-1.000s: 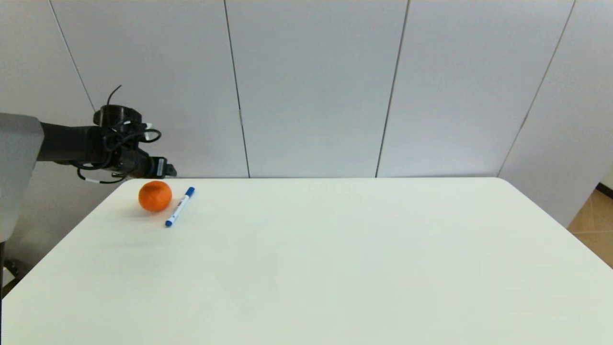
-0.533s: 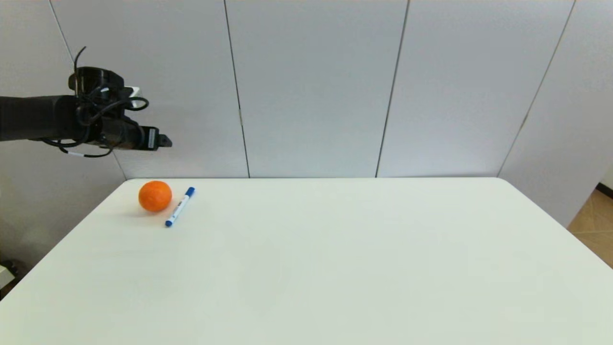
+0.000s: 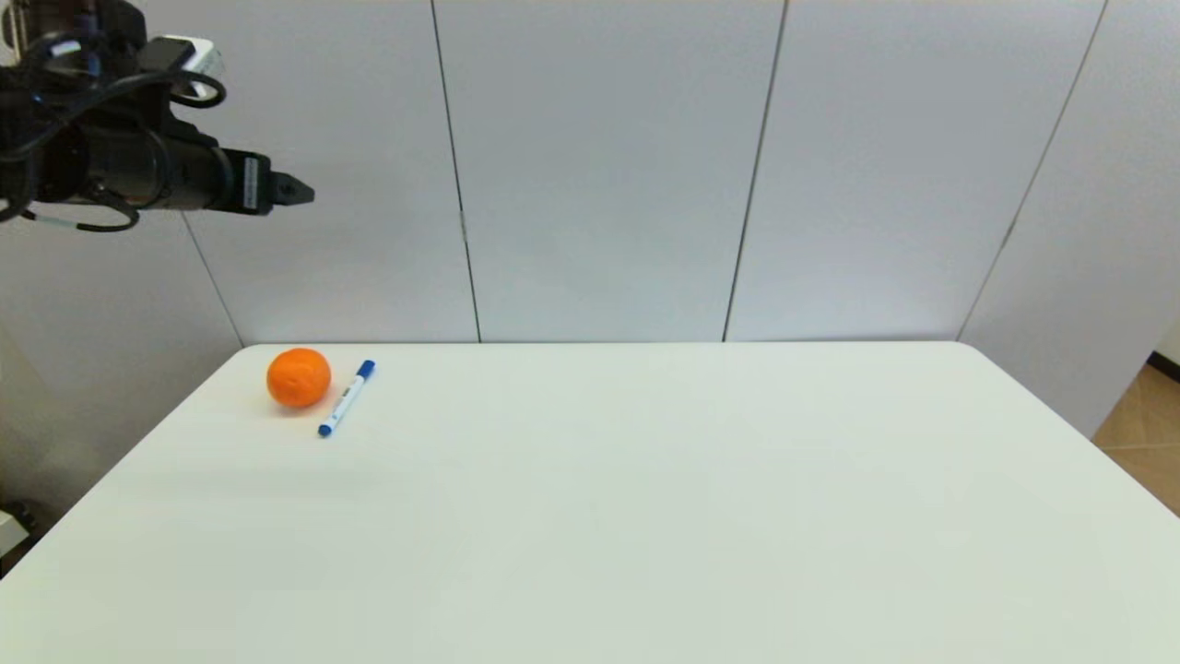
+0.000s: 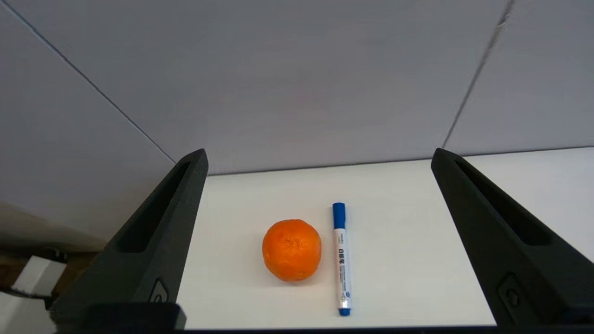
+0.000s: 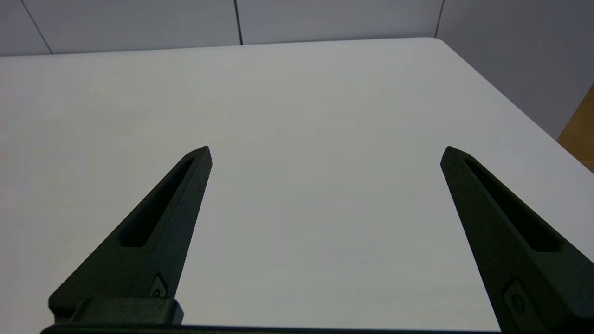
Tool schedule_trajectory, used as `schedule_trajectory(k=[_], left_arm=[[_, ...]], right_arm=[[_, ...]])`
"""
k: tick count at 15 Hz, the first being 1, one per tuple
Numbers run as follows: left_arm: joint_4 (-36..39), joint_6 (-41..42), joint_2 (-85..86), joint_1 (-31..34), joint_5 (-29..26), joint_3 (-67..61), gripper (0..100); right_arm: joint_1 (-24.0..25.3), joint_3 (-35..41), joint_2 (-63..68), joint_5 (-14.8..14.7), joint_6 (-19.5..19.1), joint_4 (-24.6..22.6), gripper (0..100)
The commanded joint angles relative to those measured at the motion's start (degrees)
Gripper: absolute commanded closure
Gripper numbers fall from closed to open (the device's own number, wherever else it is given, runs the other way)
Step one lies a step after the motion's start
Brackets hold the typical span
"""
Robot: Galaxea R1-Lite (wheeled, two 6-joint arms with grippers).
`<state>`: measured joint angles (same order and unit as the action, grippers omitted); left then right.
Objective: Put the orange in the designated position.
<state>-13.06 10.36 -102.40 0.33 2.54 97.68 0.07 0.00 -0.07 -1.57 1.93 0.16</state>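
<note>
The orange [image 3: 299,376] rests on the white table [image 3: 645,516] near its far left corner, touched by nothing. In the left wrist view the orange [image 4: 292,250] lies well beyond the fingers. My left gripper [image 3: 295,192] hangs high above the table, over that corner and well clear of the fruit. It is open and empty, with the fingertips [image 4: 199,155] far apart around the left gripper's midpoint [image 4: 319,150]. My right gripper [image 5: 326,148] is open and empty above bare tabletop, out of the head view. No mark on the tabletop shows the designated position.
A white marker pen with a blue cap [image 3: 347,397] lies just right of the orange, close beside it, also seen as the pen [image 4: 341,257]. A panelled wall stands right behind the table's far edge [image 3: 599,343]. Floor shows past the right edge.
My left arm has risen steadily, from just above the orange to high over the table's far left corner. The orange and the pen have stayed in place.
</note>
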Motion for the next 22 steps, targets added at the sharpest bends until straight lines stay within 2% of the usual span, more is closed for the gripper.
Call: schedule_trajectory(k=[1, 7, 14, 22], left_arm=[[0.05, 2.38, 15.04, -0.07, 0.10, -8.21, 0], [-0.04, 2.56, 34.81, 1.08, -0.07, -18.49, 0], [0.05, 1.94, 64.26, 1.25, 0.98, -40.82, 0], [-0.04, 2.03, 80.52, 1.34, 1.07, -52.24, 0]], right_arm=[[0.01, 0.00, 0.07, -0.01, 0.01, 0.02, 0], [0.01, 0.00, 0.07, -0.01, 0.01, 0.02, 0], [0.01, 0.00, 0.07, -0.01, 0.01, 0.02, 0], [0.01, 0.00, 0.07, -0.01, 0.01, 0.02, 0]])
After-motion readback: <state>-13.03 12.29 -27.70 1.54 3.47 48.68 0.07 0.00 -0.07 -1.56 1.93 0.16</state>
